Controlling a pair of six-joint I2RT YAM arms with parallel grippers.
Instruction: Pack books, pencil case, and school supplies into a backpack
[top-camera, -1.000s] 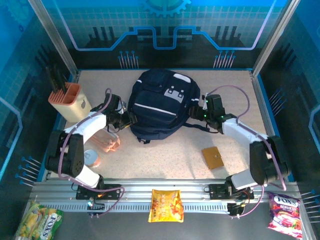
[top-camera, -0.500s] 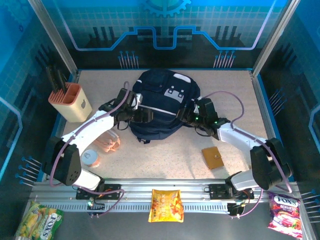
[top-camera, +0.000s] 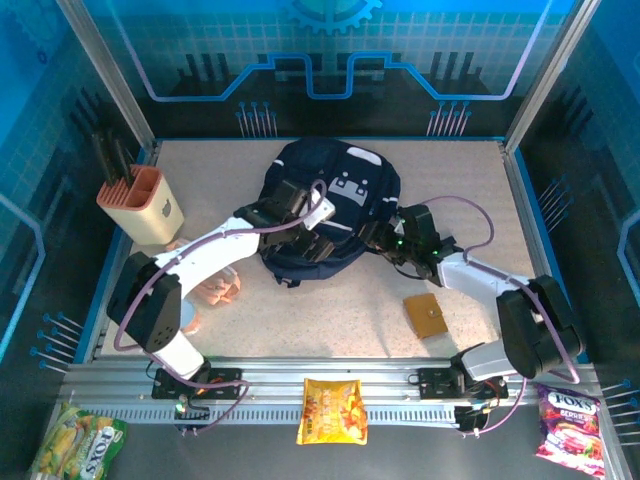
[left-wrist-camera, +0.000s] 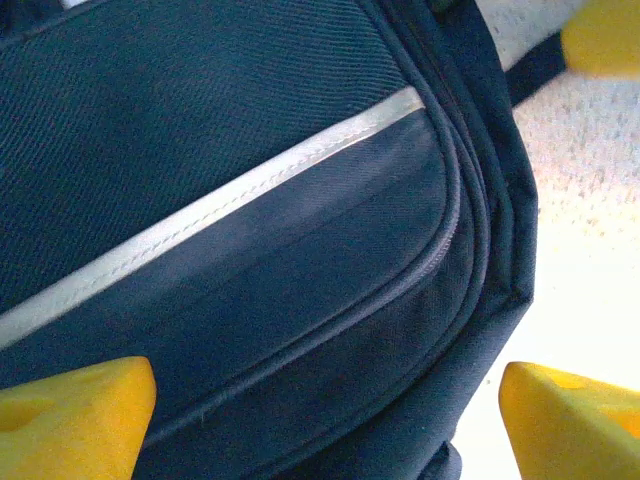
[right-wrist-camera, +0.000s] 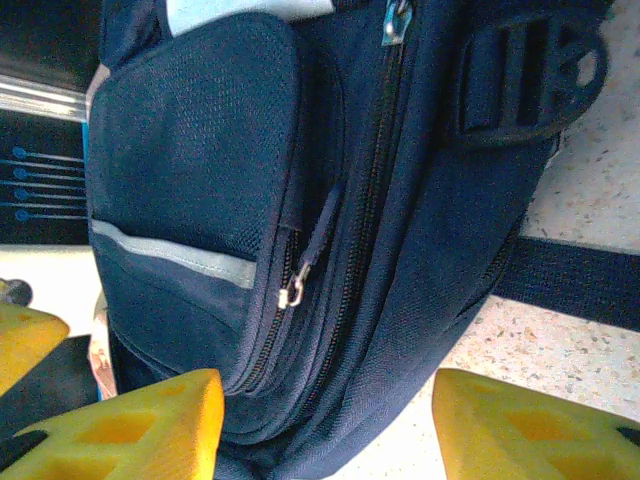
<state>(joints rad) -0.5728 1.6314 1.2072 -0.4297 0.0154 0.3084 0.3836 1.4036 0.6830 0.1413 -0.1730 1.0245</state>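
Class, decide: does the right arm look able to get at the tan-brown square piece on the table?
Probably yes. The tan-brown square piece lies uncovered on bare table beside the right arm; its jaws, at the backpack, would need to draw back.

- Left arm (top-camera: 205, 252): white shells on the long links, black joints between them.
- Right arm (top-camera: 478, 278): the same white links and black joints.
- A thin purple cable (top-camera: 466, 199) loops along each arm.
- Left gripper (left-wrist-camera: 320, 420) and right gripper (right-wrist-camera: 330, 420): blocky yellow fingers (right-wrist-camera: 130, 425) with recessed pockets.
- Black base (top-camera: 188, 384) under each arm.
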